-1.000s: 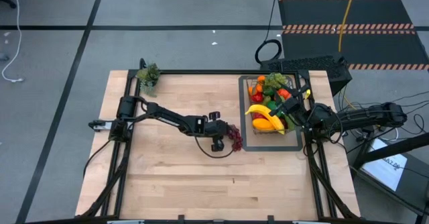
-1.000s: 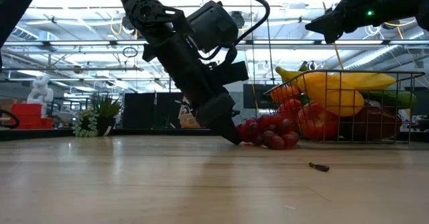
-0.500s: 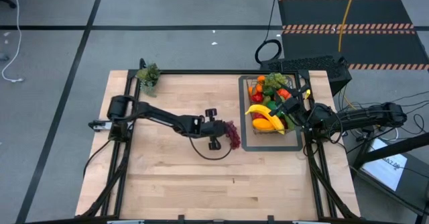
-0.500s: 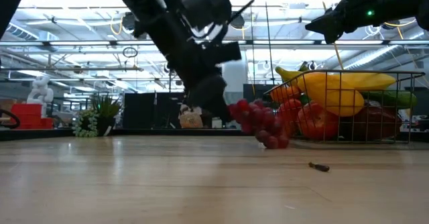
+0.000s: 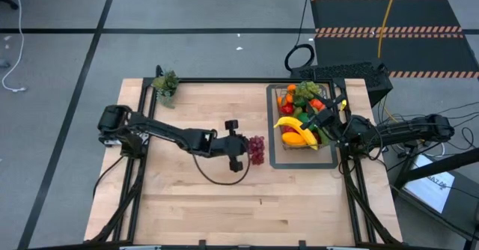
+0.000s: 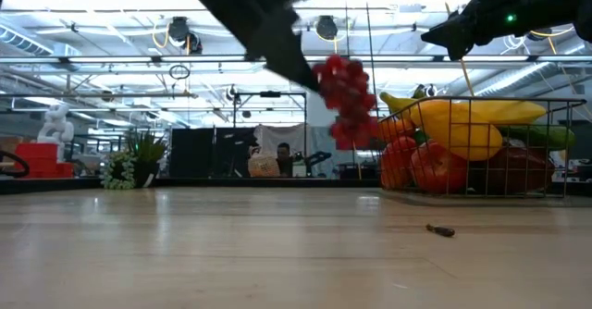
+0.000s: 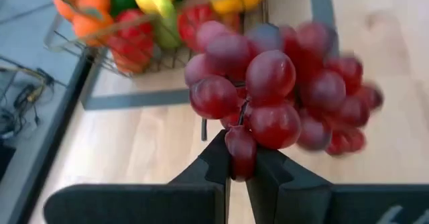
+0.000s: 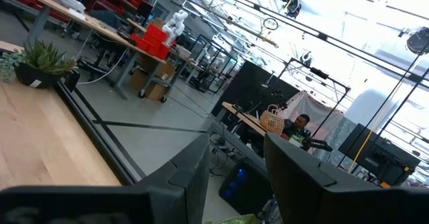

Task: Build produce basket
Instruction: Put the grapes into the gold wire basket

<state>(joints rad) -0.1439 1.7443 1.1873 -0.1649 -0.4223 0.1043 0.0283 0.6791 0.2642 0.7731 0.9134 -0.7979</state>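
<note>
My left gripper is shut on a bunch of dark red grapes, which hangs in the air to the left of the basket. The low view shows the grapes well above the tabletop. The wire basket stands at the table's far right. It holds a yellow banana, red apples, oranges and green produce. My right gripper hovers above the basket, and the right wrist view shows it open with nothing between its fingers. My left gripper pinches one grape at the bunch's lower edge between its two fingertips. The fingers slant down from the table's left. The rest of the bunch spreads out beyond the fingertips, lifted clear of the table.
The basket sits on a flat dark tray. A small potted plant stands at the far left corner. A small dark scrap lies on the wood near the basket. Bare wood fills the table's near half.
My left gripper has risen, still shut on the grapes, and has drawn back a little toward the table's left. The bunch, which lay on the table by the tray a second ago, now hangs clear of the wood, about level with the basket's rim.
</note>
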